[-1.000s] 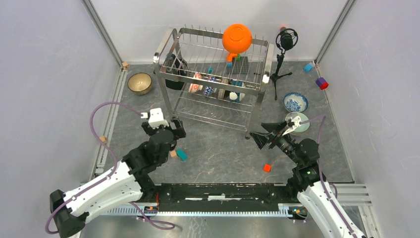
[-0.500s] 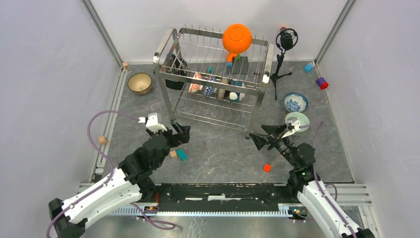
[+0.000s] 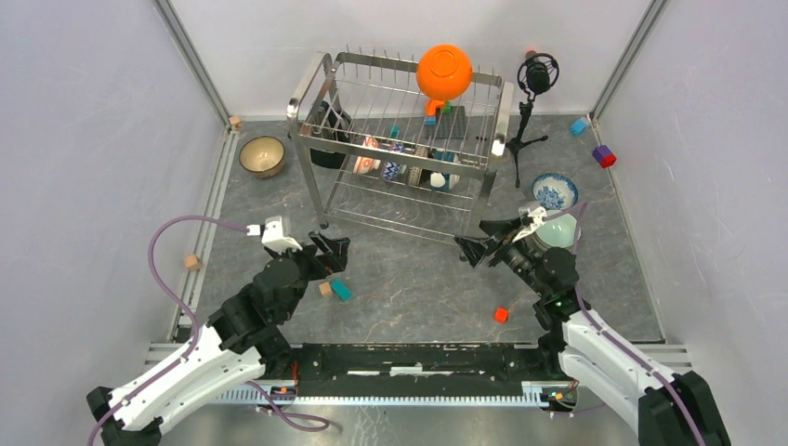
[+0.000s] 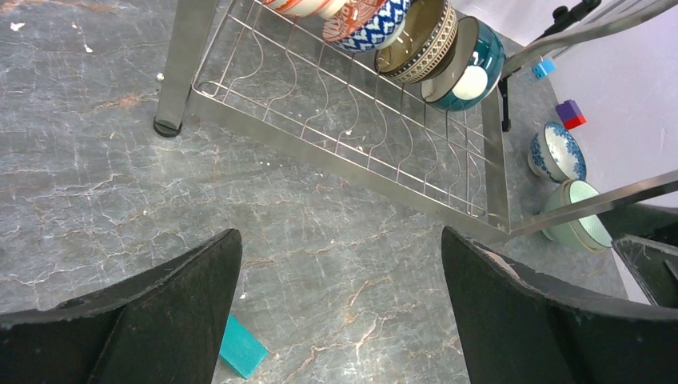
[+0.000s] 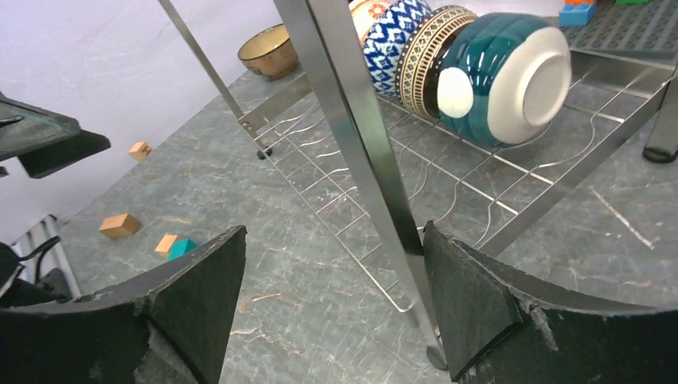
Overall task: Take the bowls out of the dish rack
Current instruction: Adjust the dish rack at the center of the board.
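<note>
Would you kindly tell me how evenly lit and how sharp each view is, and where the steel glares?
Top external: soft, even light, sharp throughout, only mild glints on the dish rack. Left wrist: table sharp, left gripper nearly featureless black. Right wrist: a bright sheen along the rack's upright post, soft highlights on the teal bowl.

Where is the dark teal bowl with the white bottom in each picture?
Top external: teal bowl, right end of the dish rack's lower tier.
Left wrist: bowl upper right, last in its row.
Right wrist: bowl upper right, white base facing us.
Shared landmark: the brown banded bowl beside it.
</note>
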Robot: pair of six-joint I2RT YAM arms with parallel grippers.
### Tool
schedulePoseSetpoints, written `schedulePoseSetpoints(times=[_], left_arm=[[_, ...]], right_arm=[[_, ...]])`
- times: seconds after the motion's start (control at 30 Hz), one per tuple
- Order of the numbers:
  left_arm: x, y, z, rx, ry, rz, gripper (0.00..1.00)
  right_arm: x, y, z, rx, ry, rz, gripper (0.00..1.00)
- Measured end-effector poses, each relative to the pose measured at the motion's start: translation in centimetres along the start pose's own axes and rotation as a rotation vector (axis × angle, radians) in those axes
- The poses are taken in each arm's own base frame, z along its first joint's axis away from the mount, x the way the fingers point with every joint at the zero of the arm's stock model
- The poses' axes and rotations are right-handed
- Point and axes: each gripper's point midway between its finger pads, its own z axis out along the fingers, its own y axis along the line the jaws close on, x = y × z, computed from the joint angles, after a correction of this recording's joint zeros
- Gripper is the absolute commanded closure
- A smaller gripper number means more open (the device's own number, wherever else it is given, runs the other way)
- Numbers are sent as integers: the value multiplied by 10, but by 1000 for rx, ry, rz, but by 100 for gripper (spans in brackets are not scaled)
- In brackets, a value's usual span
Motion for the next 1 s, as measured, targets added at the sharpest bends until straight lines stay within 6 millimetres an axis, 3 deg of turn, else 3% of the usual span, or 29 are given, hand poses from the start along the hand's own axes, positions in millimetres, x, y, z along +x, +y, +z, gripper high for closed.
schedulePoseSetpoints(times=[0.37, 0.57, 0.8, 1.0], left_arm=[[6, 0, -2, 12, 28, 19, 0], [8, -1, -2, 17, 38, 24, 0], [4, -3, -11, 51, 47, 19, 0], [7, -6, -18, 89, 68, 18, 0]], right_arm=[[-16, -1, 12, 69, -42, -113, 15], [-35, -1, 25, 79, -73, -136, 27], [-28, 10, 27, 39, -45, -151, 32], [-17, 40, 22, -59, -7, -155, 32]])
